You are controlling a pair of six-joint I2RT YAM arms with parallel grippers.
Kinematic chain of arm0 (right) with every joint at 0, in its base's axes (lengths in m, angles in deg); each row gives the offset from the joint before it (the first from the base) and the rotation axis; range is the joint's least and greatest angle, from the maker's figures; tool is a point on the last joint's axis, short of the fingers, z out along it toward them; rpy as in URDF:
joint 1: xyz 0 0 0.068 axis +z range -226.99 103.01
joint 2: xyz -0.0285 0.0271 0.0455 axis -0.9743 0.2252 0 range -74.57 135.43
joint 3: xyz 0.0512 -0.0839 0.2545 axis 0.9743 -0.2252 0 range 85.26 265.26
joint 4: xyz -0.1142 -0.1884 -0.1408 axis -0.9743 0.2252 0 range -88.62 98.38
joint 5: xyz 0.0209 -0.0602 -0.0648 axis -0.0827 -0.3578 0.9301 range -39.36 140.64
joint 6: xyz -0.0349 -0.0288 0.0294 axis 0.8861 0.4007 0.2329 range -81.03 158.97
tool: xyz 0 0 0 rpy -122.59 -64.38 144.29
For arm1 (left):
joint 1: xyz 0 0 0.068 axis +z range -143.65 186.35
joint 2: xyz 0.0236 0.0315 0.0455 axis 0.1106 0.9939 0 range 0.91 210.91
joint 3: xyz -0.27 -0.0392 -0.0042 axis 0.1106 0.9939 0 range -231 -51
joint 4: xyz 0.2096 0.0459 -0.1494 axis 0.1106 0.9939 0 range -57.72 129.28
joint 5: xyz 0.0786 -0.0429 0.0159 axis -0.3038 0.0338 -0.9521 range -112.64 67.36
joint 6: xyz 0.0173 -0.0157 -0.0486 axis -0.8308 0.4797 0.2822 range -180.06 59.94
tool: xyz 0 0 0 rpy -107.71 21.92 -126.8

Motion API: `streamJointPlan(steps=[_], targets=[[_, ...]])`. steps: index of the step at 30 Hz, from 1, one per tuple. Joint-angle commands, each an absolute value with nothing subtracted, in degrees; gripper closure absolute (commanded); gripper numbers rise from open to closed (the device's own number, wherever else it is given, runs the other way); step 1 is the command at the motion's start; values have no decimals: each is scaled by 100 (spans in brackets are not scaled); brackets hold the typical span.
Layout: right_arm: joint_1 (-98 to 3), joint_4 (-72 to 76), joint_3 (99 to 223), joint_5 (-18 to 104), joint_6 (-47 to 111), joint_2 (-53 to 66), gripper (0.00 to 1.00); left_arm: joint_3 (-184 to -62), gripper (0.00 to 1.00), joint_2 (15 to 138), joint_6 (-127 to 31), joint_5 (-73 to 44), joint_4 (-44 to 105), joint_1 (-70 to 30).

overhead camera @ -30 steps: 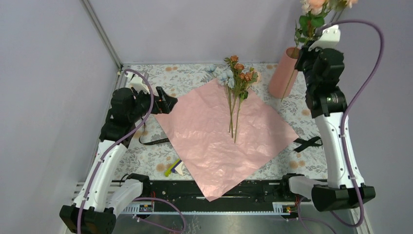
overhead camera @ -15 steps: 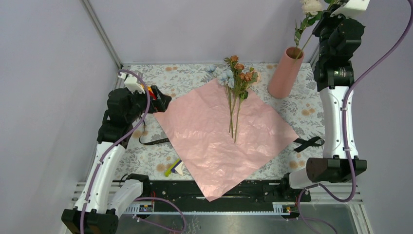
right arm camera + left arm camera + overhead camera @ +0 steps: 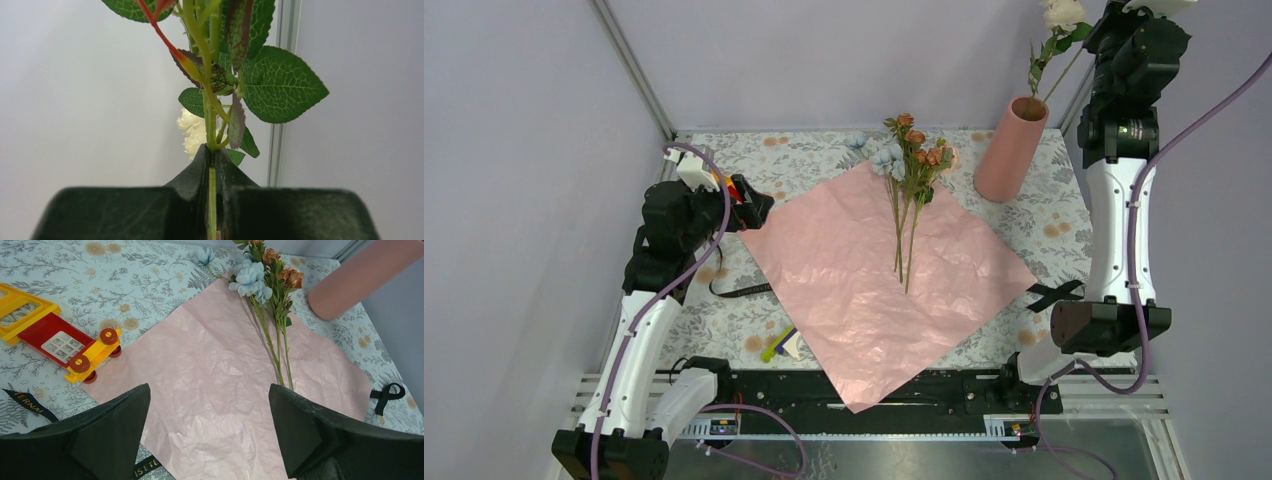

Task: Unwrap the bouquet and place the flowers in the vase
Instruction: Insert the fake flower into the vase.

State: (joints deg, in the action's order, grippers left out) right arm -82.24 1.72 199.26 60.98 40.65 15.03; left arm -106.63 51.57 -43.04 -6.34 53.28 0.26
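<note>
Counter (image 3: 824, 160) carries a floral-printed cloth; plain lavender walls (image 3: 824, 60) close it in. One pink paper (image 3: 864, 290) lies spread flat at centre, with one small bunch of flowers (image 3: 909, 160) on its far corner, stems too close to count. One vase (image 3: 1011, 150) stands at far right, off the paper. Right end effector (image 3: 212, 155) is clamped on a leafy stem (image 3: 209, 100) raised above the vase. Left end effector (image 3: 208, 390) hangs wide apart over the paper's left edge, gripping nothing. One black ribbon (image 3: 739, 291) lies left of the paper, a second ribbon (image 3: 1056, 293) right; one toy (image 3: 60, 342).
</note>
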Motion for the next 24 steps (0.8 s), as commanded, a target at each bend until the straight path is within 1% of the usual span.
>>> streamJointPlan(steps=[1,13,24], targets=[[-8244,-73,20084,5981,4036,1827,100,-10681,5,5084,-4239,-602,5152,80],[-8292,-793,18834,5754,4044,2069,100,-10655,5,5134,-4197,-549,5114,121],[-8314,-1139,17800,5696,3618,2184,100,-10620,5,5188,-4143,-456,5066,134]])
